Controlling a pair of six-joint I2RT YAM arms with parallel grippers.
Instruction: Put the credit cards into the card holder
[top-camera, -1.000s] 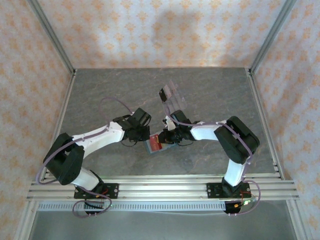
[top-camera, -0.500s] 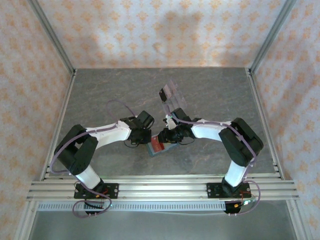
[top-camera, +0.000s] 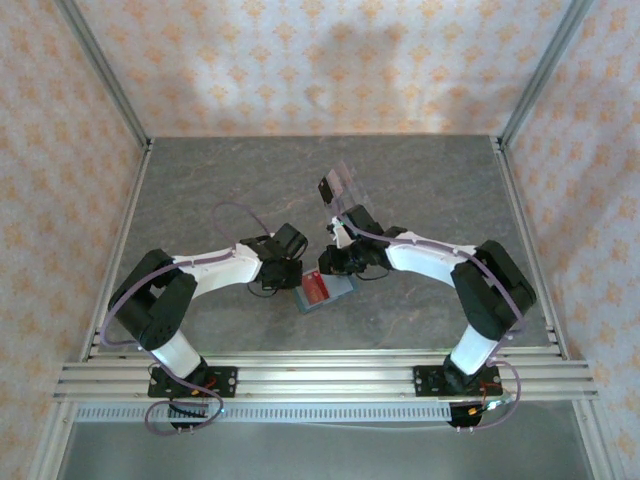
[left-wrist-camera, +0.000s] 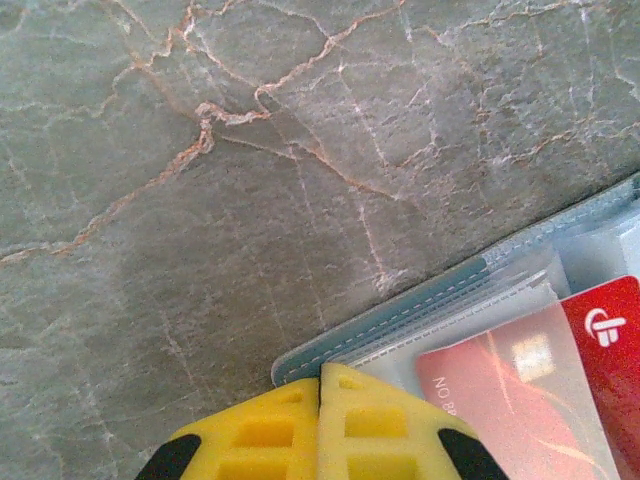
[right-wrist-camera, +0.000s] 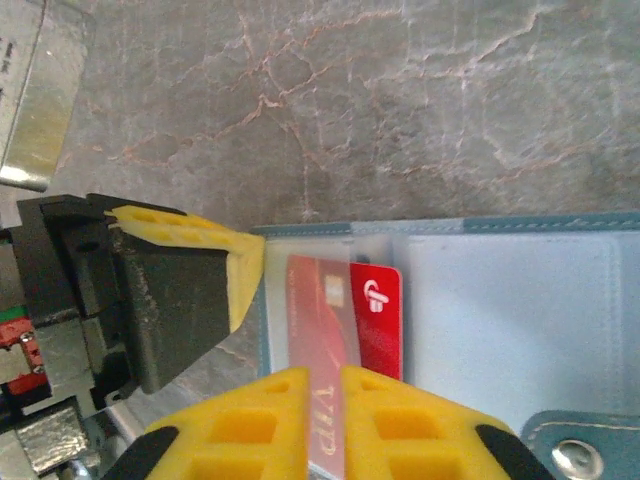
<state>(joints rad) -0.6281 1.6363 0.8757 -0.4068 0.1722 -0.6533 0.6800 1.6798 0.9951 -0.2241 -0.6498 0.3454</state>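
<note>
Your right end effector (right-wrist-camera: 322, 400), nearly closed now, has backed toward 12 o'clock, so the red card (right-wrist-camera: 378, 300) sits partly in the card holder (right-wrist-camera: 520, 290), pinned at 9 o'clock by your closed left end effector (left-wrist-camera: 320, 400).

Matt grey stone-look table (left-wrist-camera: 200, 200), smooth, veined with rusty cracks. Teal leather-like card holder (right-wrist-camera: 520, 320) with stitched edge, frosted clear plastic pockets inside, a shiny metal stud (right-wrist-camera: 572, 455). Red card (right-wrist-camera: 378, 310) of glossy plastic. Matt yellow moulded plastic, pierced with cells, on the left gripper (left-wrist-camera: 320, 372) and right gripper (right-wrist-camera: 325, 375). Clear plastic tray (top-camera: 345, 190), glassy. Brushed aluminium rails (top-camera: 320, 375). Patterned paper walls (top-camera: 300, 60), matt. Glossy white plastic arm shells (top-camera: 220, 268), black joints
</note>
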